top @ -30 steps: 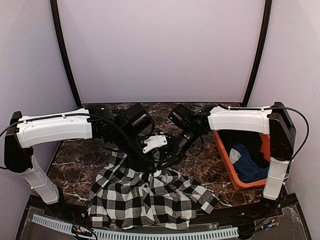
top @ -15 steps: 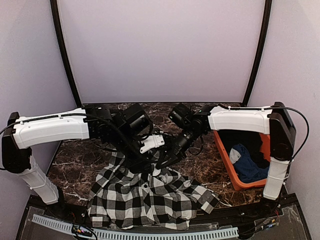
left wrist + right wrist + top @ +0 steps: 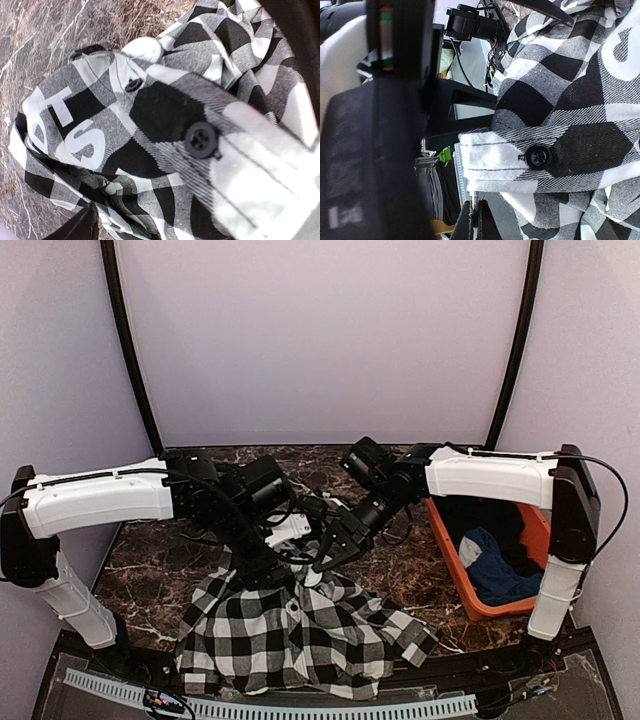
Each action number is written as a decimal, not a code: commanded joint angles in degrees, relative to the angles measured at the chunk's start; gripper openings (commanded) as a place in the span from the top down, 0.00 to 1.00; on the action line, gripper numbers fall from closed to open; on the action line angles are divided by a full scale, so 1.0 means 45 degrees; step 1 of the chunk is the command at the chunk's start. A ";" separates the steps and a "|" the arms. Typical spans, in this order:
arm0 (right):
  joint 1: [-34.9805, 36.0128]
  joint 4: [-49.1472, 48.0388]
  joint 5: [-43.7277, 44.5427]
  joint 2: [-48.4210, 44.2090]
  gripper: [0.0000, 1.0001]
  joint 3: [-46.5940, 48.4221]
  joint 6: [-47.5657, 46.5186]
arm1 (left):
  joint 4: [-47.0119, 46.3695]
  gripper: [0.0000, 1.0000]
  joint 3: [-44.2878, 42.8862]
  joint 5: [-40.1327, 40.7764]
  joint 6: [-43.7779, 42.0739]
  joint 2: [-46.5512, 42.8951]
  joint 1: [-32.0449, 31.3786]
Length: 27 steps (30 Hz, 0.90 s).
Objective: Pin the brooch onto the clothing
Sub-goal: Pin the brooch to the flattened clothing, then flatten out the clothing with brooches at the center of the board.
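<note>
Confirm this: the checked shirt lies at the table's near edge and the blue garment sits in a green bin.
The bin is orange, not green; the top view shows it. The checked shirt does lie at the near edge of the table, and the blue garment sits in that bin.

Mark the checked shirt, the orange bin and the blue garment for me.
checked shirt (image 3: 300,635): top view, middle of the spread cloth.
orange bin (image 3: 447,550): top view, its left wall.
blue garment (image 3: 497,577): top view, middle of the heap.
</note>
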State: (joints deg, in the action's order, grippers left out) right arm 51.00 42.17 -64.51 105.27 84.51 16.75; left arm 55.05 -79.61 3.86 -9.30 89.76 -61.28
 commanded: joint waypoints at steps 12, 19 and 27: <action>0.0108 0.0611 -0.0058 -0.0926 0.98 0.0093 -0.0779 | -0.0258 0.64 0.2087 0.0692 0.1149 -0.1001 0.0383; 0.0131 -0.1075 -0.1624 -0.1457 0.83 -0.0253 0.0344 | -0.0281 0.66 0.2996 0.0801 0.1503 -0.1640 0.0475; 0.0092 -0.1358 -0.1422 -0.1583 0.63 -0.0137 0.0503 | -0.0046 0.60 0.3443 0.1157 0.1654 -0.2120 0.0716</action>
State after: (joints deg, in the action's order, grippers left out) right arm 51.31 37.63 -71.72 99.35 84.01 18.83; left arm 52.86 -65.14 7.11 -2.92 83.33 -58.96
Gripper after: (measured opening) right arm 0.354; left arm 0.370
